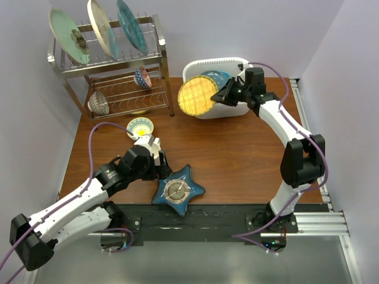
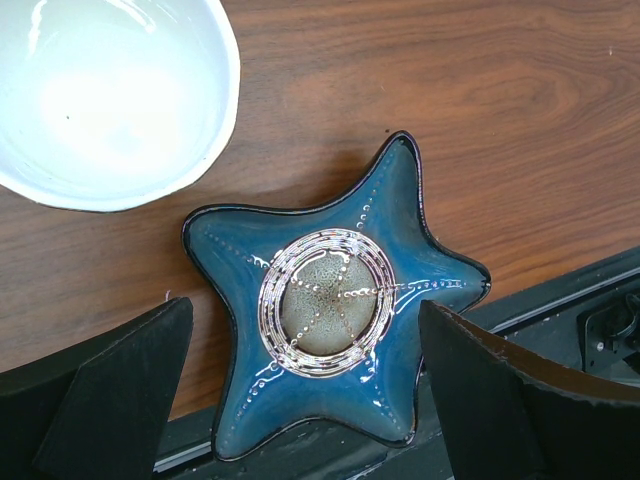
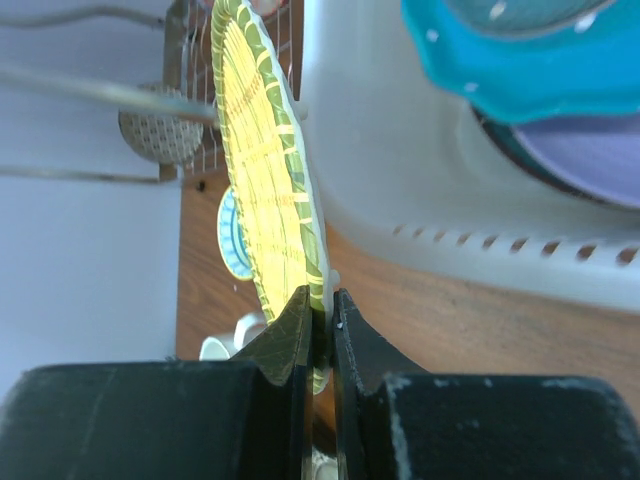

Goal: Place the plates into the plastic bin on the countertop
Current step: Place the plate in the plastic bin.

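My right gripper is shut on the rim of a yellow plate with a dark striped rim. It holds the plate on edge, above the countertop, near the front left of the white plastic bin. A blue dotted plate and a lavender plate lie in the bin. My left gripper is open just above the teal star-shaped plate. That plate lies on the countertop and overhangs its black front edge.
A steel wire rack at the back left holds a mint plate, a pale plate and a teal plate, with two small bowls below. A patterned bowl and a white mug sit by my left gripper.
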`<action>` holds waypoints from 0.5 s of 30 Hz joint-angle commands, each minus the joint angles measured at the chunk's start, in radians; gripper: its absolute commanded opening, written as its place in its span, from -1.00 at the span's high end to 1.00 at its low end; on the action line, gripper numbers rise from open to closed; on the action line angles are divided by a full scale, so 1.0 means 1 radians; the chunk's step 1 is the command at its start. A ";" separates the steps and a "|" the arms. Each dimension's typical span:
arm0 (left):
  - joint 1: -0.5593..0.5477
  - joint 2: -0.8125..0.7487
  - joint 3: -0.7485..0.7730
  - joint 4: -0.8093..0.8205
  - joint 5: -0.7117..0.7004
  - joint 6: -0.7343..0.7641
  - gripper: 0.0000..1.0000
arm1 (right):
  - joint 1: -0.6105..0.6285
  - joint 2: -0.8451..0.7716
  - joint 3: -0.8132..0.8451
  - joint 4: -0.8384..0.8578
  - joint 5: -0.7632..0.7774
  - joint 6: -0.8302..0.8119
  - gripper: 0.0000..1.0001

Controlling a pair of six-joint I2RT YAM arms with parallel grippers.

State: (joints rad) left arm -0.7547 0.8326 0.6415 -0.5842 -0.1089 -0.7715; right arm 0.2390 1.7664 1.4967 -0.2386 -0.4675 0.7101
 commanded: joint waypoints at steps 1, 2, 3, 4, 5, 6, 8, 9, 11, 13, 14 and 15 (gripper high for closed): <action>-0.005 0.000 0.003 0.040 0.002 0.001 -1.00 | -0.033 0.024 0.114 0.125 -0.066 0.072 1.00; -0.003 -0.001 0.003 0.041 0.003 0.001 -1.00 | -0.041 0.053 0.140 0.127 -0.068 0.078 1.00; -0.003 0.000 0.001 0.041 0.003 0.001 -1.00 | -0.055 0.065 0.152 0.130 -0.071 0.094 1.00; -0.003 0.000 0.001 0.041 0.003 0.001 -1.00 | -0.061 0.077 0.161 0.140 -0.077 0.103 1.00; -0.005 0.000 0.003 0.040 0.003 0.003 -1.00 | -0.066 0.091 0.184 0.151 -0.085 0.110 1.00; -0.003 0.002 0.003 0.038 0.002 0.003 -1.00 | -0.079 0.119 0.195 0.154 -0.089 0.127 1.00; -0.003 0.000 0.001 0.038 0.002 0.003 -1.00 | -0.090 0.146 0.224 0.171 -0.097 0.144 1.00; -0.003 0.000 0.001 0.037 0.002 0.003 -1.00 | -0.102 0.171 0.234 0.177 -0.100 0.159 1.00; -0.005 -0.003 0.000 0.035 0.000 0.000 -0.99 | -0.110 0.191 0.253 0.185 -0.100 0.169 1.00; -0.003 -0.007 -0.003 0.035 0.000 -0.002 -1.00 | -0.119 0.220 0.254 0.206 -0.106 0.190 1.00; -0.003 -0.009 -0.005 0.034 -0.003 -0.003 -0.99 | -0.125 0.229 0.252 0.228 -0.106 0.198 1.00; -0.003 -0.010 -0.003 0.030 -0.009 -0.006 -1.00 | -0.129 0.234 0.252 0.234 -0.100 0.203 1.00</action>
State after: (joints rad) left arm -0.7547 0.8337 0.6411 -0.5842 -0.1081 -0.7712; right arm 0.1265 1.9987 1.6974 -0.1181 -0.5217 0.8509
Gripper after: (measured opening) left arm 0.996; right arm 0.081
